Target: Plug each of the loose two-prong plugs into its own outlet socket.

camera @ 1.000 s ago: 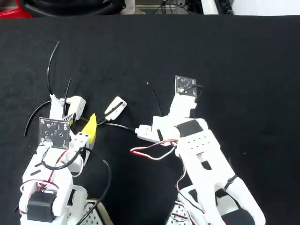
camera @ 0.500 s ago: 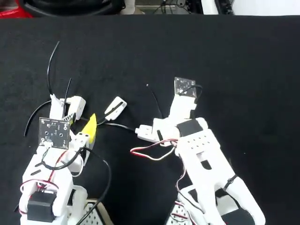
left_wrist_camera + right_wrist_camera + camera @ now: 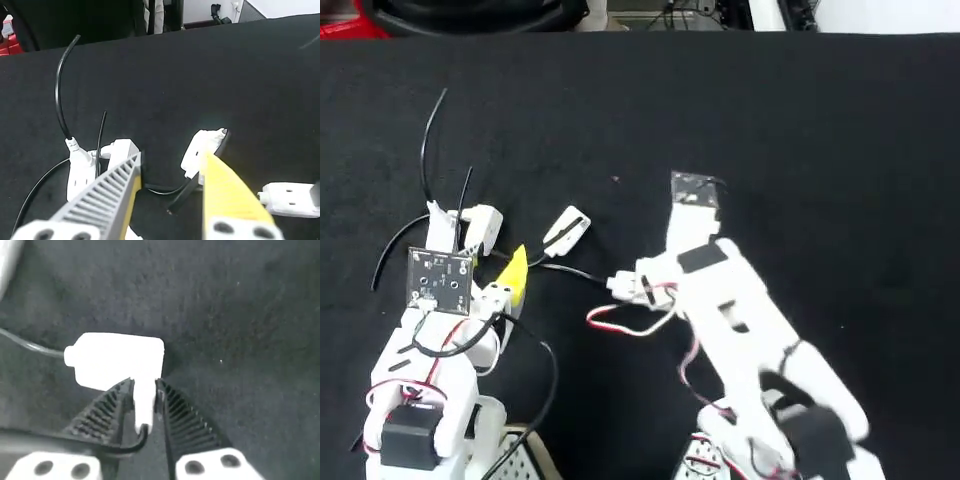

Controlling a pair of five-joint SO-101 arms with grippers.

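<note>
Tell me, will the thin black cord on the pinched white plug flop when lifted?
Probably floppy: the thin black cord lies in loose curves. It looks light, so it would likely trail behind the white plastic plug.

The high view looks down over the table, while wrist views look closely past their jaws onto it.

White plastic two-prong plugs trail thin black cords over a plain black tabletop; the left gripper has one yellow jaw.
</note>
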